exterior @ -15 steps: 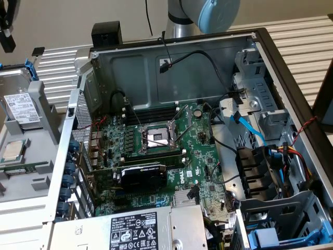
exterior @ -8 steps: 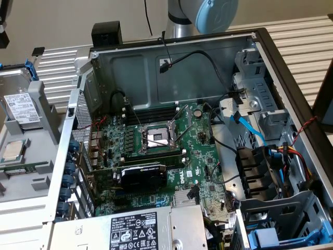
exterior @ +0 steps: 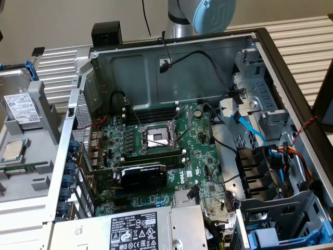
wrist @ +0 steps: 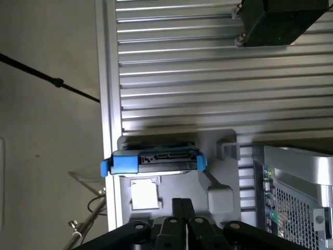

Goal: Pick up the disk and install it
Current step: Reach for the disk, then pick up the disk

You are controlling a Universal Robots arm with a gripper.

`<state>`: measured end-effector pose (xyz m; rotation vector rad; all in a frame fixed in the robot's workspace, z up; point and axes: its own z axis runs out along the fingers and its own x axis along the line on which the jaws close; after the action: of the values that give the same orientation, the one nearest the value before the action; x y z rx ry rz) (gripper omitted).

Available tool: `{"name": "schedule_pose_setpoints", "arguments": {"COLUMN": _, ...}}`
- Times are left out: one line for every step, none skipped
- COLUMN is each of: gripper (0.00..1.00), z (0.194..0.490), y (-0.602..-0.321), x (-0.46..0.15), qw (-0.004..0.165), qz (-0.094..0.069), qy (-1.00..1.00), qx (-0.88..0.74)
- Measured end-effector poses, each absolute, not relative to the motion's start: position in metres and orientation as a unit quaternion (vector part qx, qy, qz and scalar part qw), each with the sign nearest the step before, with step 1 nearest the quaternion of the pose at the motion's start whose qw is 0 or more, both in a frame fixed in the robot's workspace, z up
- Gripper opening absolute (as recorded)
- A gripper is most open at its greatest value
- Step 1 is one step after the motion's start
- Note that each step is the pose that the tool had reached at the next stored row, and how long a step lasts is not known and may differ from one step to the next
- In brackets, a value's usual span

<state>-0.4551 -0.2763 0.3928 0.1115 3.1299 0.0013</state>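
The disk (exterior: 21,107) stands upright in a grey holder (exterior: 39,112) at the exterior view's left, outside the computer case; its silver body and white label face the camera. In the wrist view the disk (wrist: 153,160) is seen edge-on, with blue carrier ends on both sides and its connector showing. My gripper (wrist: 182,202) hangs above it and apart from it, its black fingers (wrist: 177,208) pressed together with nothing between them. The arm (exterior: 205,15) rises behind the case at the top of the exterior view.
The open computer case (exterior: 270,62) lies on a ribbed metal table (wrist: 208,62), with motherboard (exterior: 156,156), power supply box (exterior: 135,229) and loose cables inside. Blue-railed drive bays (exterior: 276,234) sit at the exterior view's lower right. A processor chip (exterior: 13,151) rests below the disk.
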Motion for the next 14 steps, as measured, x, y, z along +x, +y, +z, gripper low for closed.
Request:
{"name": "schedule_pose_setpoints", "arguments": {"gripper": 0.11, "z": 0.3928, "y": -0.2753, "x": -0.4575, "qw": 0.005, "qz": 0.000, "qy": 0.999, "qx": 0.036}}
{"name": "schedule_pose_setpoints", "arguments": {"gripper": 0.11, "z": 0.3928, "y": -0.2742, "x": -0.4597, "qw": 0.005, "qz": 0.000, "qy": 0.999, "qx": 0.036}}
{"name": "schedule_pose_setpoints", "arguments": {"gripper": 0.11, "z": 0.3928, "y": -0.2734, "x": -0.4608, "qw": 0.005, "qz": 0.000, "qy": 0.999, "qx": 0.036}}
{"name": "schedule_pose_setpoints", "arguments": {"gripper": 0.11, "z": 0.3928, "y": -0.2734, "x": -0.4608, "qw": 0.005, "qz": 0.000, "qy": 0.999, "qx": 0.036}}
{"name": "schedule_pose_setpoints", "arguments": {"gripper": 0.11, "z": 0.3928, "y": -0.2734, "x": -0.4609, "qw": 0.005, "qz": 0.000, "qy": 0.999, "qx": 0.036}}
{"name": "schedule_pose_setpoints", "arguments": {"gripper": 0.11, "z": 0.3928, "y": -0.2734, "x": -0.4608, "qw": 0.005, "qz": 0.000, "qy": 0.999, "qx": 0.036}}
{"name": "schedule_pose_setpoints", "arguments": {"gripper": 0.11, "z": 0.3928, "y": -0.2734, "x": -0.4609, "qw": 0.005, "qz": 0.000, "qy": 0.999, "qx": 0.036}}
{"name": "schedule_pose_setpoints", "arguments": {"gripper": 0.11, "z": 0.3928, "y": -0.2733, "x": -0.4609, "qw": 0.005, "qz": 0.000, "qy": 0.999, "qx": 0.036}}
{"name": "schedule_pose_setpoints", "arguments": {"gripper": 0.11, "z": 0.3929, "y": -0.2732, "x": -0.4609, "qw": 0.005, "qz": 0.000, "qy": 0.999, "qx": 0.036}}
{"name": "schedule_pose_setpoints", "arguments": {"gripper": 0.11, "z": 0.3928, "y": -0.2732, "x": -0.4609, "qw": 0.005, "qz": 0.000, "qy": 0.999, "qx": 0.036}}
{"name": "schedule_pose_setpoints", "arguments": {"gripper": 0.11, "z": 0.3929, "y": -0.2732, "x": -0.4609, "qw": 0.005, "qz": 0.000, "qy": 0.999, "qx": 0.036}}
{"name": "schedule_pose_setpoints", "arguments": {"gripper": 0.11, "z": 0.3928, "y": -0.2732, "x": -0.4609, "qw": 0.005, "qz": 0.000, "qy": 0.999, "qx": 0.036}}
{"name": "schedule_pose_setpoints", "arguments": {"gripper": 0.11, "z": 0.3928, "y": -0.2732, "x": -0.4609, "qw": 0.005, "qz": 0.000, "qy": 0.999, "qx": 0.036}}
{"name": "schedule_pose_setpoints", "arguments": {"gripper": 0.11, "z": 0.3928, "y": -0.2732, "x": -0.4609, "qw": 0.005, "qz": 0.000, "qy": 0.999, "qx": 0.036}}
